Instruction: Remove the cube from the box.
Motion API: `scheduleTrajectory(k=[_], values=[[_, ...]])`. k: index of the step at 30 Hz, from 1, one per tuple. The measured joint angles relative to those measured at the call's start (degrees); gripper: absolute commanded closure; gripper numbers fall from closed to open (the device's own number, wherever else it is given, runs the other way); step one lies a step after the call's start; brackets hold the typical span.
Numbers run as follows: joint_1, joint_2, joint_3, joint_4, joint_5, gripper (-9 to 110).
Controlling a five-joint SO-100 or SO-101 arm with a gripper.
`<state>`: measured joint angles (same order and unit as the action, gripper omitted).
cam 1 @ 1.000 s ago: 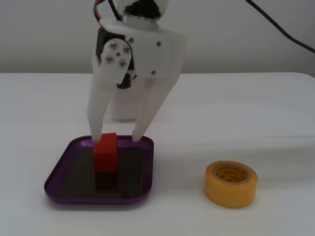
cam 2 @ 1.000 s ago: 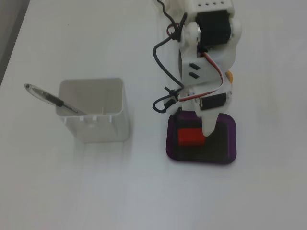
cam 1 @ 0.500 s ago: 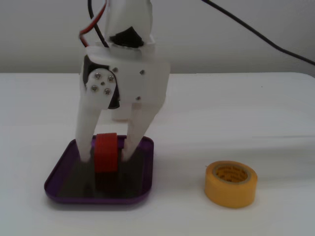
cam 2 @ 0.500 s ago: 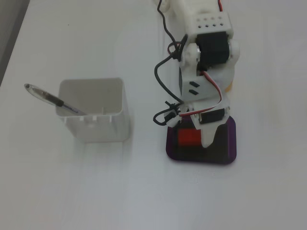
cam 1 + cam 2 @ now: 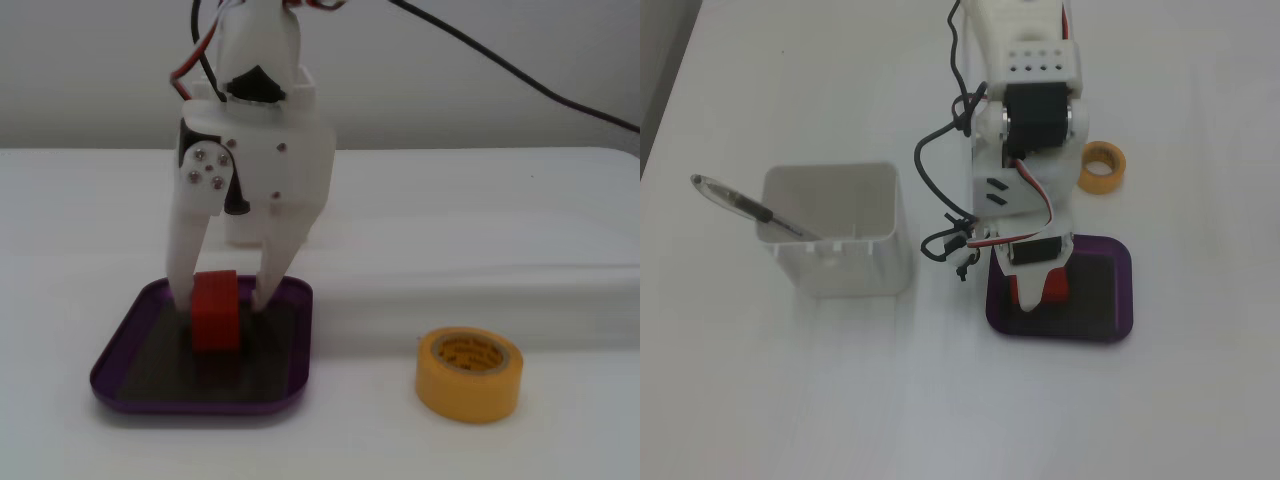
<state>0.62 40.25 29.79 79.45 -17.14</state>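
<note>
The red cube (image 5: 216,312) rests on the dark bottom of the purple box (image 5: 125,352), near its back edge. My white gripper (image 5: 222,300) points down into the box with one finger on each side of the cube. The left finger touches the cube's side and a small gap shows at the right finger, so the gripper is open around it. In the other fixed view the gripper (image 5: 1035,296) covers most of the cube (image 5: 1057,287), which shows as red patches at the left end of the box (image 5: 1105,300).
A yellow tape roll (image 5: 469,373) lies on the table to the right of the box; it also shows in the other fixed view (image 5: 1103,167). A tall white square container (image 5: 840,245) holding a pen (image 5: 740,205) stands to the left of the arm.
</note>
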Motion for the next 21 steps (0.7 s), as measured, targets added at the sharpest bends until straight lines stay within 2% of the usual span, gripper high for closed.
scheduleTrajectory(k=[10, 18, 21], values=[[-0.09, 0.0, 0.0, 0.0, -0.35, 87], [-2.55, 0.0, 0.0, 0.0, -0.44, 102], [-3.34, 0.0, 0.0, 0.0, -0.35, 102]])
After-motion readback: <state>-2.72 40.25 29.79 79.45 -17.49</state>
